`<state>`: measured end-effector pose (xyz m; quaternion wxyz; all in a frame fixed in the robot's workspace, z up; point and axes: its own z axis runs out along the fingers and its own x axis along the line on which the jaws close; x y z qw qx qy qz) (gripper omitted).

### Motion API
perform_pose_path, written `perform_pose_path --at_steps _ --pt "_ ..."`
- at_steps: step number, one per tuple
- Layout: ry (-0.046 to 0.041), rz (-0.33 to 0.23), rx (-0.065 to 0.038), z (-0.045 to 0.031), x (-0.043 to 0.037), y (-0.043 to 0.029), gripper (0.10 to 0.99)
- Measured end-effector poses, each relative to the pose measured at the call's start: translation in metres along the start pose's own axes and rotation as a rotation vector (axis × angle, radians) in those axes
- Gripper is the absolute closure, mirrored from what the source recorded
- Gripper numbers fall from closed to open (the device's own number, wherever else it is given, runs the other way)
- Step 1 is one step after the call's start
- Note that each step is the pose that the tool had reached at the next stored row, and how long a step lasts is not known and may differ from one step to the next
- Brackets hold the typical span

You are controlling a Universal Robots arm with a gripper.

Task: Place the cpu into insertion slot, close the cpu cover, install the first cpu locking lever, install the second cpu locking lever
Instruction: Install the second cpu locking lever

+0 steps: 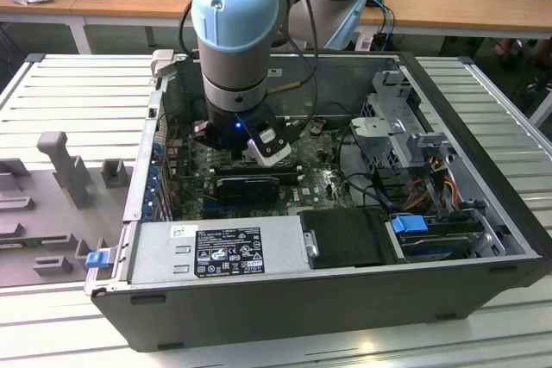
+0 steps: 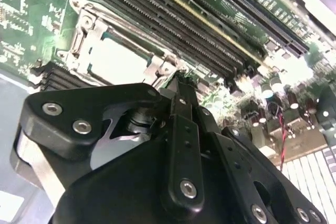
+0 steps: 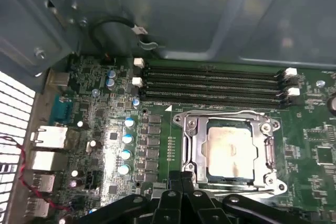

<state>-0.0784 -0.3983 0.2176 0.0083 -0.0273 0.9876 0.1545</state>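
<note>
Your pincer (image 3: 181, 181) sat clenched with nothing between the black fingers (image 2: 181, 103), the two tips pressed together in both wrist views. The tips hovered just beside the edge of the insertion slot (image 3: 231, 153), at the side nearest the wrist; whether they touched the metal there you could not tell.

The cpu (image 3: 230, 149) lay flat inside the slot, pale silvery-beige, seated square. The cpu cover (image 3: 193, 140) was down over it, its silver frame ringing the chip on all sides, with the chip showing through the cut-out. A thin wire lever (image 3: 210, 114) ran along the slot's edge next to the memory slots (image 3: 210, 80).

In the second wrist view the same socket (image 2: 113, 51) lay just past the fingertips, cpu (image 2: 113, 59) bright inside the frame.

In the exterior view your arm (image 1: 235, 32) reached down into the open computer case (image 1: 285, 299), the pincer (image 1: 259, 157) low over the green motherboard (image 1: 323, 187)
</note>
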Motion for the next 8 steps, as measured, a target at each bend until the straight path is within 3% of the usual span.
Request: perform_pose_path --at_steps 4,8 --pt "0.0001 0.000 0.000 -0.0070 -0.0002 0.0023 0.980" --pt "0.0000 0.000 0.000 -0.0082 -0.0002 0.0026 0.980"
